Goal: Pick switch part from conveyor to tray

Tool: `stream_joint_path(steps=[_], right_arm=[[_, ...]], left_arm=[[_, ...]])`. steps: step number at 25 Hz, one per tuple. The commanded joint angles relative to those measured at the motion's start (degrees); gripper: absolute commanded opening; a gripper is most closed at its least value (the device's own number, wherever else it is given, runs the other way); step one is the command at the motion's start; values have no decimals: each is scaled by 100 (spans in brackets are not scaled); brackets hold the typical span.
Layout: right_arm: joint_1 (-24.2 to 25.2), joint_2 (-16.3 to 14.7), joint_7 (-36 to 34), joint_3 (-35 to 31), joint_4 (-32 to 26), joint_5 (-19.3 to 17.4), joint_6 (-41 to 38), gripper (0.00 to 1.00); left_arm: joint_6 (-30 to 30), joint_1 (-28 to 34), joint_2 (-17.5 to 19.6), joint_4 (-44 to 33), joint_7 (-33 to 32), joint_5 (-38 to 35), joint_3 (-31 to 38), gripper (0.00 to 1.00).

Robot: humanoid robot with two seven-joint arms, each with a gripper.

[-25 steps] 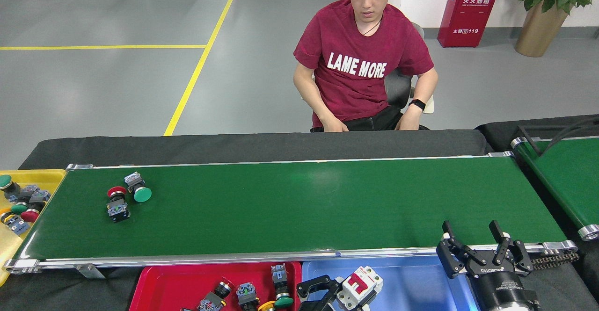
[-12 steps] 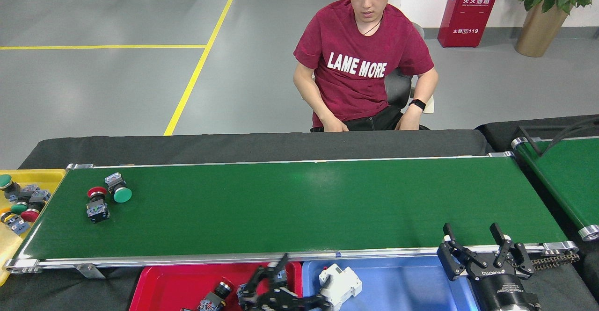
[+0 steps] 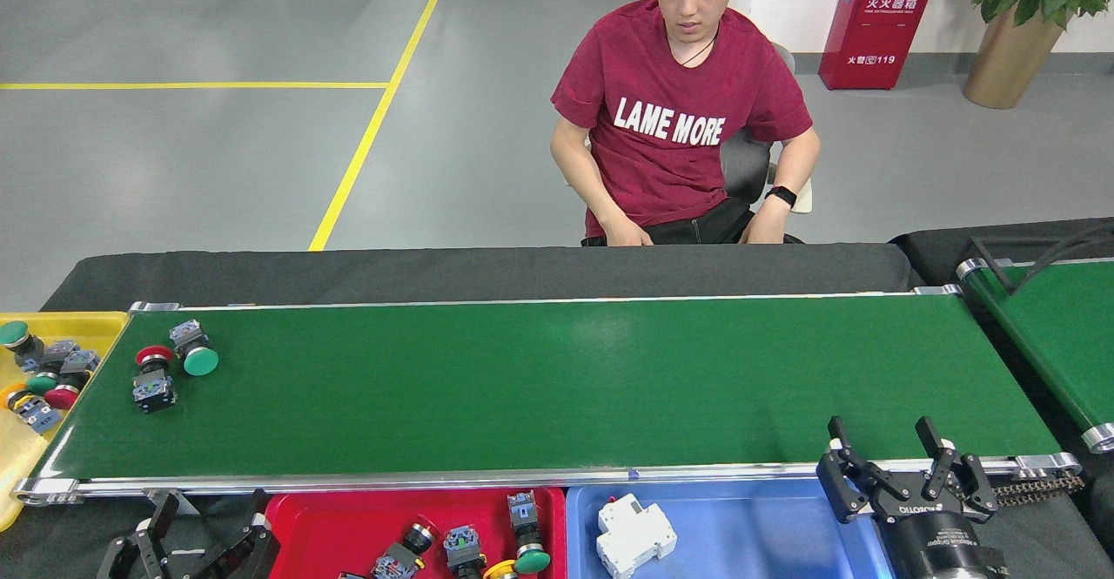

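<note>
Two switch parts lay on the conveyor (image 3: 557,383) near its left end, one with a red cap (image 3: 153,373) and one with a green cap (image 3: 193,349), just beside each other toward the far rail. They seemed placed there as loose stock riding the belt. Off that end a yellow tray (image 3: 65,326) held more capped parts. Along the near rail sat a red tray (image 3: 348,514) with several capped switch parts and a blue tray (image 3: 748,518) with a white breaker (image 3: 635,534), which suggested sorting by kind.

The left gripper (image 3: 202,540) sat low at the desk's near left edge beside the red tray, fingers spread wide and empty. The right gripper (image 3: 901,466) stayed at the near rail toward the conveyor's right end, fingers apart and upright, holding nothing.
</note>
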Motion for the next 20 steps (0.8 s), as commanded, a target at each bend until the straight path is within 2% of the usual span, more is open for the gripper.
stream_joint_path(steps=[1,5,9,20], right_arm=[[-19,-38,-47,-34,-83,-5,7,97],[-19,-29,-47,-26,-83,-5,7,97],[-19,-20,-47,-26,-92,-5,7,97],[25,-20,-12,-26,-162,-13,7,98]], left_arm=[[-76,-47,61,-47,55,-13,12,100],[-156,-100,149,6,55,-22,-6,100],[-525,-100,263,50,64,-4,-24,100],[-349,-135,219,32,99,-4,55,100]])
